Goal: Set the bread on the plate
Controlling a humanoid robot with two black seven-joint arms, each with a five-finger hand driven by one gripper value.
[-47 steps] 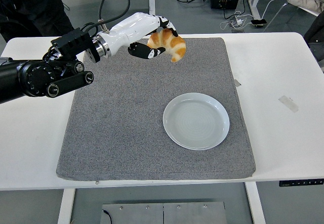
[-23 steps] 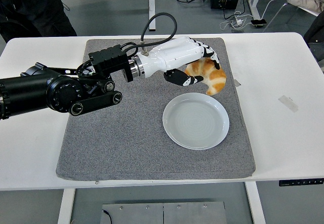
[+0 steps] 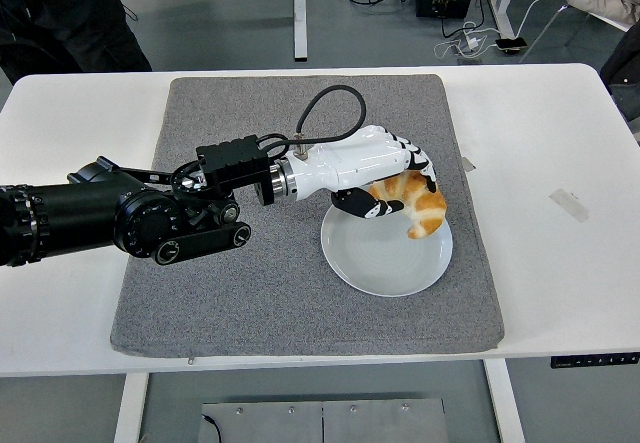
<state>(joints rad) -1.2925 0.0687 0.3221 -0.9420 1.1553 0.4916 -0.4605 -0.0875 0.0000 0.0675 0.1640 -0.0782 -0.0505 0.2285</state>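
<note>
One second of travel took the left robot hand [image 3: 385, 178] from the far edge of the grey mat [image 3: 240, 293] down and across to the white plate [image 3: 385, 253]. The croissant [image 3: 415, 206] came with it: fingers curled over the top, thumb under, so the grip is closed on the pastry. It now sits over the plate's far-right rim area, lower tip near the plate surface; can't tell if it's touching yet. Half a second ago it was just beyond the plate, so transport looks essentially done. My read: what's left is a short descent, a nudge toward centre, then release. Risk: croissant overhangs the rim and could tip off onto the mat. Right arm not visible. Table [image 3: 560, 263] otherwise unchanged.
</note>
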